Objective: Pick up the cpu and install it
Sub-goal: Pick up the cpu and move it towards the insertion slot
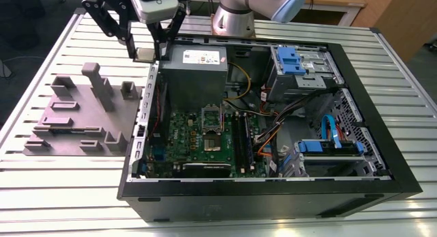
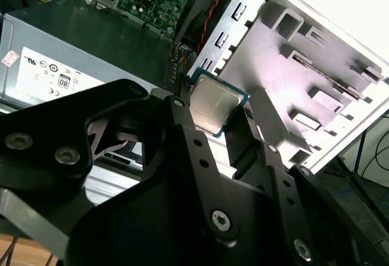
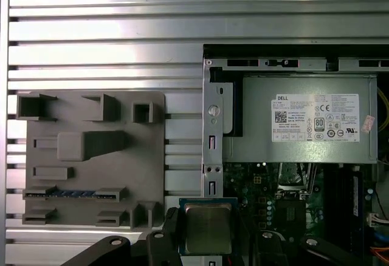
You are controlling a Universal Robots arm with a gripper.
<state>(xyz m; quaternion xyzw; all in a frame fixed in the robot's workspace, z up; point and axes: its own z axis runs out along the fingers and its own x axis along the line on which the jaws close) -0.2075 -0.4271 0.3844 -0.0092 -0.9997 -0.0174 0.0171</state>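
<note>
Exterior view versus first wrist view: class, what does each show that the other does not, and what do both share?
Exterior view's own: the arm's base, the blue drive cages, the whole open case. First wrist view's own: a square-on look at the metal top of the cpu. Shared: the tool shut on the cpu, the grey fixture, the labelled power supply, the motherboard, the slatted table.

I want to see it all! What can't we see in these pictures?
- cpu side edges: both wrist views, the jaws cover them.
- cpu underside: both wrist views, it faces away.
- Socket pins: exterior view, too small to tell.
</note>
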